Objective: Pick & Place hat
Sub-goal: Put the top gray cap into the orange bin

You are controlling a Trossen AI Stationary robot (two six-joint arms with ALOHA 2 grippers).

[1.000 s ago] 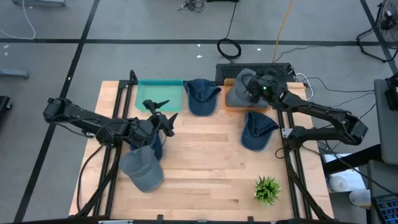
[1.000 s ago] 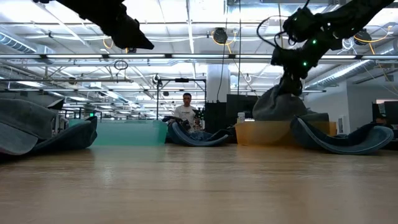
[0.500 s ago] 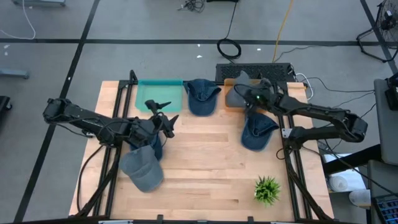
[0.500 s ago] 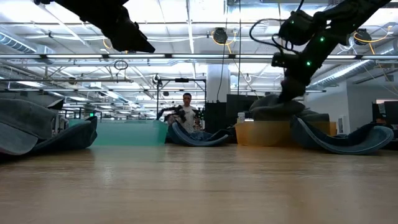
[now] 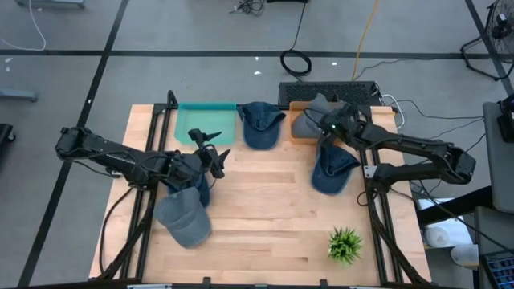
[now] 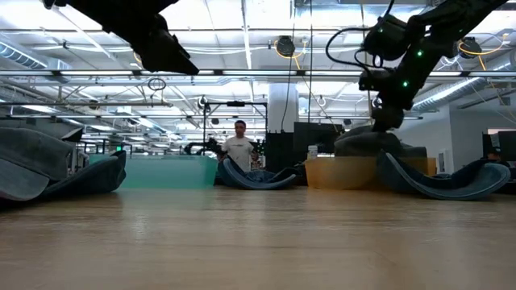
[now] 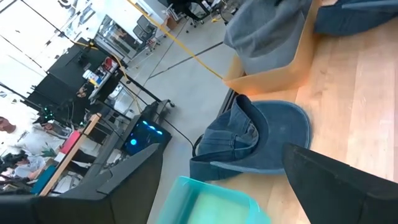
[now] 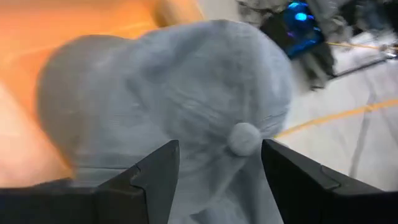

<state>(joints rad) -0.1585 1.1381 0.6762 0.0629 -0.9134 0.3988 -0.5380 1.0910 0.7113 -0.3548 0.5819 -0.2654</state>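
Hovering over the orange bin [image 5: 303, 128], the right gripper [image 5: 331, 128] has its fingers apart, the soft grey cap [image 8: 180, 93] lying directly ahead, unheld. The left gripper [image 5: 213, 148], also spread and empty, waits far across by the teal bin [image 5: 205, 120].

A grey hat [image 5: 315, 112] sits in an orange bin [image 5: 297, 131]. A teal bin [image 5: 197, 122] and dark blue denim hats [image 5: 261, 123] lie on the pale wooden worktop [image 5: 265, 209].

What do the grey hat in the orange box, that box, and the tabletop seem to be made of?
Grey hat: soft woven cloth, matte; it sags and has a fabric button on top. Orange box: probably plastic, with smooth, slightly see-through walls. Table: light wood, seemingly glued strips, with visible grain lines and a faint sheen in the low view.
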